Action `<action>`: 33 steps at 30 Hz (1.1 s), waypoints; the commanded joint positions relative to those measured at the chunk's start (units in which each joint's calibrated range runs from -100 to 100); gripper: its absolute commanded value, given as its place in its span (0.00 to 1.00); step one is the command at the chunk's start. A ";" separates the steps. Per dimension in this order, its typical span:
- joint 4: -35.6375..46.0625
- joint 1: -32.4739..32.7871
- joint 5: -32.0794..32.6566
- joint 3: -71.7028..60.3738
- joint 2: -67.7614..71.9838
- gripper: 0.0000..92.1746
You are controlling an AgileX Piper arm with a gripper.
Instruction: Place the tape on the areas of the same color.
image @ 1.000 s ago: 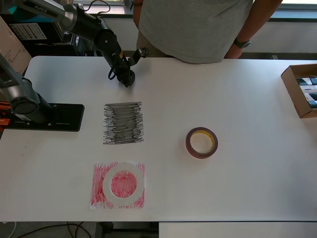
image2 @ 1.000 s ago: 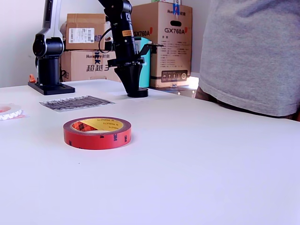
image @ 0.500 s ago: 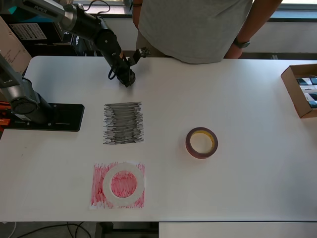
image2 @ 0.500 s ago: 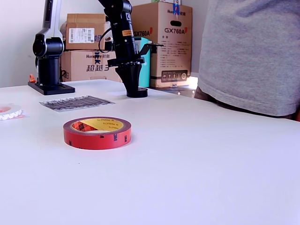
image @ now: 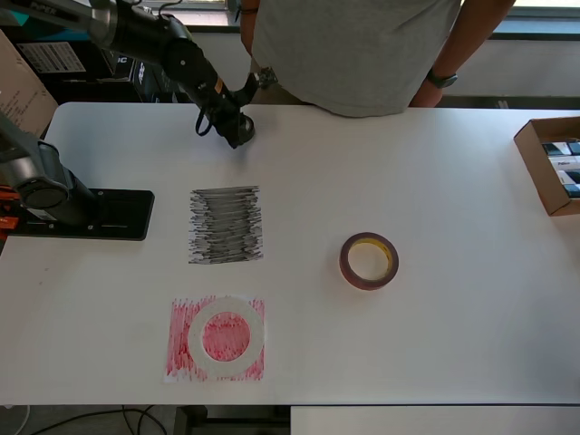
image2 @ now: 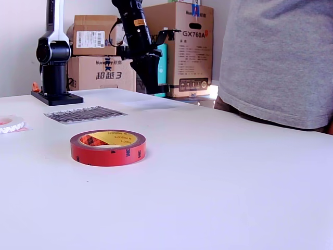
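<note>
My gripper (image: 237, 132) is shut on the small black tape roll (image2: 157, 87) and holds it a little above the far part of the table, over a faint plain white patch (image2: 151, 104). The dark red ring with a yellowish core (image: 369, 261) lies flat on the bare tabletop, at the front in the exterior view (image2: 108, 147). The wide white ring (image: 226, 336) lies on the scribbled red patch (image: 179, 353). The scribbled black patch (image: 225, 224) is bare, between the gripper and the red patch.
A person in a grey shirt (image: 353, 45) stands at the table's far edge, close to the gripper. The arm's black base plate (image: 100, 215) is at the overhead view's left. An open cardboard box (image: 550, 163) sits at its right edge. Cardboard boxes (image2: 187, 47) stand behind the table.
The gripper has risen from the tabletop with the black roll in it and shifted slightly toward the far edge. The white patch beneath now shows.
</note>
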 commanded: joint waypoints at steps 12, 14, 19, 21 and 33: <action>1.29 -18.23 -13.02 3.69 -5.13 0.00; 1.29 -20.28 -13.35 3.69 -5.13 0.00; 1.29 -24.63 -13.59 3.78 -5.03 0.00; 1.29 -25.97 -15.15 4.23 -5.03 0.00; 1.29 -31.33 -21.61 6.96 -0.63 0.00</action>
